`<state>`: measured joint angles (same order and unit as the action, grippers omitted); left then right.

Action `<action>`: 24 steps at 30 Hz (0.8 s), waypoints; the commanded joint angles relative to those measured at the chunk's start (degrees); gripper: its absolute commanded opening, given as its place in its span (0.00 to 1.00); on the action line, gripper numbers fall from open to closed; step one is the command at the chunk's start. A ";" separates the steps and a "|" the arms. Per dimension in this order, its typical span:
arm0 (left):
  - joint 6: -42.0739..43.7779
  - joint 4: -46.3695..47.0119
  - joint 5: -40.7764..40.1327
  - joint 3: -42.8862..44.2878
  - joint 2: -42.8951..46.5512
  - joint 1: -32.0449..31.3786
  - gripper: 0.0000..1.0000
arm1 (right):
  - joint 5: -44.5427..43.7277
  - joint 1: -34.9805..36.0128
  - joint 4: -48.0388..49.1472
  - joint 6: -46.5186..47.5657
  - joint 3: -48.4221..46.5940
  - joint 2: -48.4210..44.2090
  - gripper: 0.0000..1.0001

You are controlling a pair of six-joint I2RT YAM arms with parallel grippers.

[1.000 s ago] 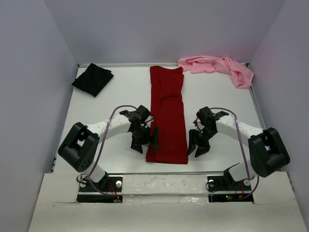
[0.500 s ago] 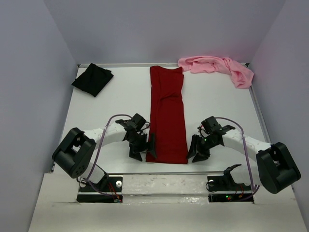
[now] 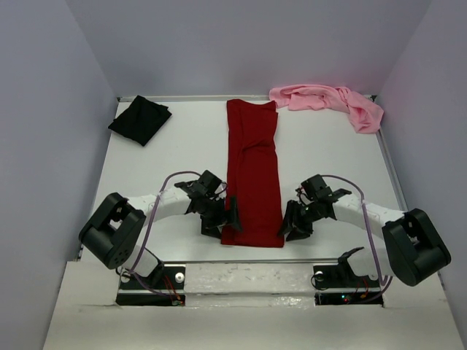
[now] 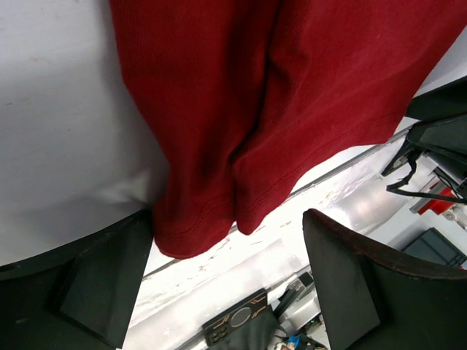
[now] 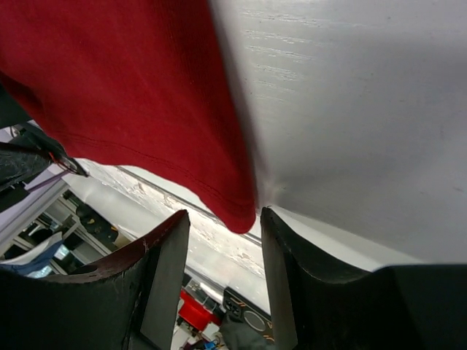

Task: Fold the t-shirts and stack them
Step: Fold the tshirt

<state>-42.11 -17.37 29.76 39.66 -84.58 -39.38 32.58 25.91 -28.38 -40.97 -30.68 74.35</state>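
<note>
Overhead view of a matt white surface (image 3: 168,157), boxed in on three sides by plain pale lilac-grey walls (image 3: 248,44). A dark red cloth t-shirt (image 3: 253,171), folded lengthwise into a long narrow strip, lies flat down the middle, from the far edge almost to the front edge. Two other garments lie around it. A black cloth t-shirt (image 3: 140,119), folded into a small packet turned cornerwise, sits in the far left corner, well apart from the strip. A light pink cloth t-shirt (image 3: 328,100) lies crumpled along the far edge at the right, its left end near the strip's far end. Two white-and-black arms extend from the front, one on each side of the strip's near hem. The left tool (image 3: 222,219) is spread wide at the hem's left corner. In its wrist camera the corner lies between the black fingers (image 4: 95,284), close against one of them and not pinched. The right tool (image 3: 294,224) is about half spread, and the tip of the hem's right corner sits in the gap between its fingers (image 5: 160,277), with daylight beside the cloth. From above, the left tool overlaps the strip's edge and hides a little of it. A thin purplish cable (image 3: 179,173) arcs over each arm. The surface looks slightly scuffed near its front lip — beyond it the wrist cameras catch blurred wiring and equipment below.
</note>
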 commanded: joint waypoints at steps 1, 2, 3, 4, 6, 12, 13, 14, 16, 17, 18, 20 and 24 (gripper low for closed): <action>0.36 1.11 -1.72 -2.04 -1.20 -0.53 0.96 | -0.67 1.50 2.89 -0.86 0.27 1.15 0.50; 0.36 1.19 -1.55 -2.04 -1.47 -0.53 0.96 | -0.67 2.12 2.89 -0.87 0.27 1.41 0.49; 0.27 1.19 -1.55 -2.04 -1.73 -0.88 0.95 | -1.02 2.13 3.07 -1.13 0.18 1.76 0.48; 0.18 1.28 -1.55 -2.04 -1.82 -0.97 0.94 | -1.02 2.73 3.16 -1.22 0.18 2.03 0.47; 0.18 1.28 -1.28 -1.95 -2.26 -1.23 0.90 | -1.03 3.27 3.51 -1.65 0.09 2.29 0.46; 0.27 1.37 -1.02 -1.43 -3.66 -2.11 0.84 | -1.46 5.02 3.42 -2.45 0.00 2.47 0.46; 0.27 1.37 -1.02 -1.25 -4.19 -2.54 0.83 | -1.55 5.03 3.42 -2.45 0.00 2.47 0.45; 0.36 1.37 -1.02 -1.08 -4.37 -2.64 0.82 | -1.55 5.03 3.33 -2.53 0.00 2.38 0.46; 0.45 1.37 -0.93 -0.90 -4.90 -2.99 0.81 | -1.55 5.03 3.42 -2.53 0.00 2.56 0.45; 0.45 1.37 -0.84 -0.81 -4.98 -3.25 0.80 | -1.64 5.03 3.42 -2.54 -0.08 2.64 0.42; 0.45 1.37 -0.84 -0.72 -5.25 -3.34 0.77 | -1.64 5.03 3.42 -2.54 -0.09 2.73 0.39; 0.45 1.37 -0.84 -0.72 -5.34 -3.60 0.75 | -1.82 5.55 3.33 -2.54 -0.17 2.73 0.23; 0.54 1.37 -0.67 -0.64 -5.60 -3.69 0.43 | -1.90 5.55 2.89 -2.36 -0.44 2.91 0.00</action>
<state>-43.03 -14.39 32.12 39.62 -88.71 -42.54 31.16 30.70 -26.50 -43.48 -30.57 76.95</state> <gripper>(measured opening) 0.584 0.050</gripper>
